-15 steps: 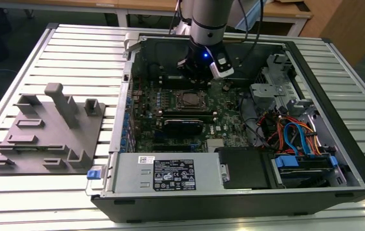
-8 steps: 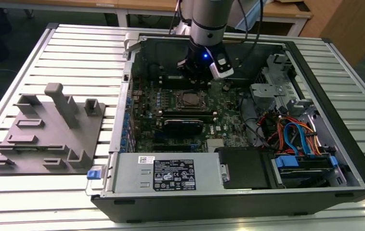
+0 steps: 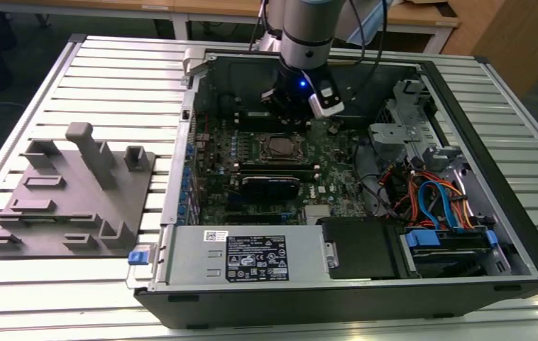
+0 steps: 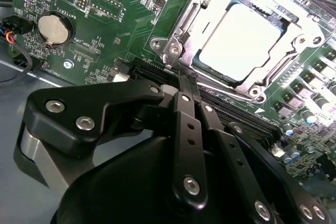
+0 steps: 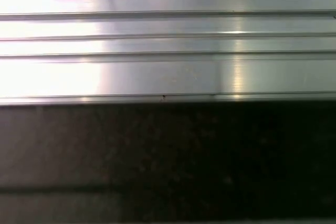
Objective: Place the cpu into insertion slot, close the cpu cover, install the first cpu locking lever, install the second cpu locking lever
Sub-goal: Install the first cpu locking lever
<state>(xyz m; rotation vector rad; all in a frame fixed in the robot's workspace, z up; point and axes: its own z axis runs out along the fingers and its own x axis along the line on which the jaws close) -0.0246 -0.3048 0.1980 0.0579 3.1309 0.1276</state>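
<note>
You have the cpu [image 4: 240, 43] seated in the insertion slot [image 4: 294, 19] on the motherboard, with the cpu cover [image 4: 207, 14] down over it, and the gripper [image 4: 190, 85] hovers beside it, jaws clenched on nothing.

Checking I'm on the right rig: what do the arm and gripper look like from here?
In the exterior view the arm is a silver-grey cylinder with a black wrist section, a small blue light, a white module and dark cables. In the second wrist view the gripper is matte black, with slim linkage bars and silver screws.
</note>
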